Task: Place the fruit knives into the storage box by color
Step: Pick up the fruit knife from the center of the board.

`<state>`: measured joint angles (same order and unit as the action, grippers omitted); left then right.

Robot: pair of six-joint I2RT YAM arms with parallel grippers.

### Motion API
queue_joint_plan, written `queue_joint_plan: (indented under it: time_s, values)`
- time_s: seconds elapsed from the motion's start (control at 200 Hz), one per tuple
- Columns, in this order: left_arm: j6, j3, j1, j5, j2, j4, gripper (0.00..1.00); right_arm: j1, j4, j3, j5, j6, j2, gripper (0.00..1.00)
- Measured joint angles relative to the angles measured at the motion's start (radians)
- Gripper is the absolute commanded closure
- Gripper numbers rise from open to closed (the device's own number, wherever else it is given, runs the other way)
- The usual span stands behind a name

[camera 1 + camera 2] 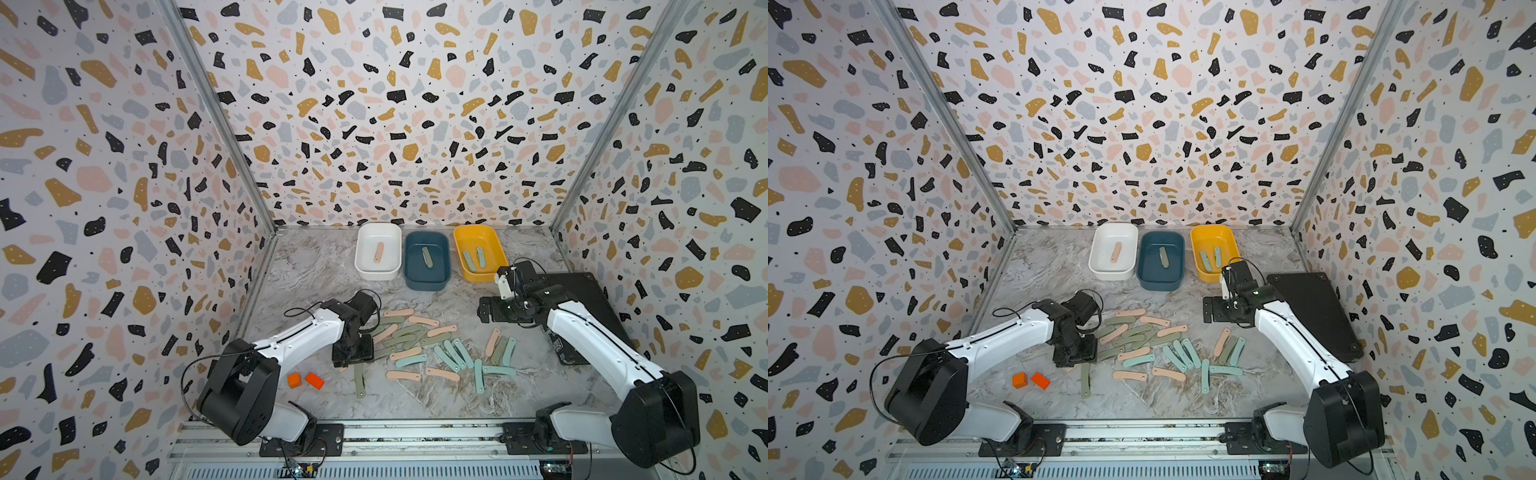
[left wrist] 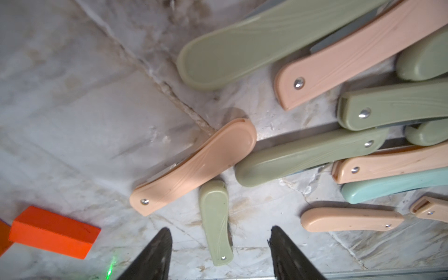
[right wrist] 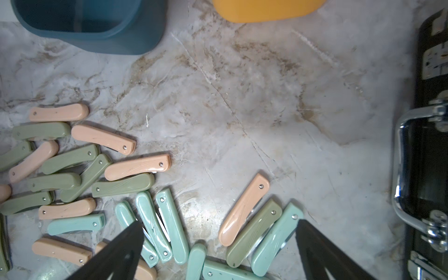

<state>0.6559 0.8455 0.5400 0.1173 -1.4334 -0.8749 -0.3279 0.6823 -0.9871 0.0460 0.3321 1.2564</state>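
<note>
Left wrist view: we record the left gripper [image 2: 219,234] with its fingers [image 2: 157,254] apart, gripping nothing. A sage green knife [image 2: 215,218] lies flat between them, clear of both. Just beyond its far end rests a peach knife [image 2: 194,167]. An orange block [image 2: 53,232] sits outside one finger. We find the right gripper [image 3: 219,222] spread wide and empty over teal knives [image 3: 172,228]. In both top views, loose fruit knives [image 1: 410,360] lie between the arms. Beyond them stand the white box [image 1: 376,275], blue box [image 1: 427,285] and yellow box [image 1: 478,277], each holding a knife or two.
</note>
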Motion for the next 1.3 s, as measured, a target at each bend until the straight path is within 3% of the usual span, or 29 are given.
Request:
queue_joint_plan:
  time_s: [0.245, 0.741, 1.036, 1.302]
  values:
    - [0.011, -0.003, 0.002, -0.006, -0.039, -0.002, 0.38, 0.000, -0.030, 0.015, -0.054, 0.010, -0.082, 0.00]
    - [0.026, -0.006, 0.051, -0.007, -0.119, 0.019, 0.51, 0.000, -0.094, 0.136, -0.012, 0.047, -0.122, 0.00]
    - [0.039, -0.019, 0.066, -0.005, -0.135, 0.026, 0.70, 0.000, -0.119, 0.136, -0.004, 0.048, -0.121, 0.00]
    - [0.040, -0.016, 0.066, -0.016, -0.130, 0.014, 0.77, 0.000, -0.122, 0.136, 0.031, 0.053, -0.113, 0.03]
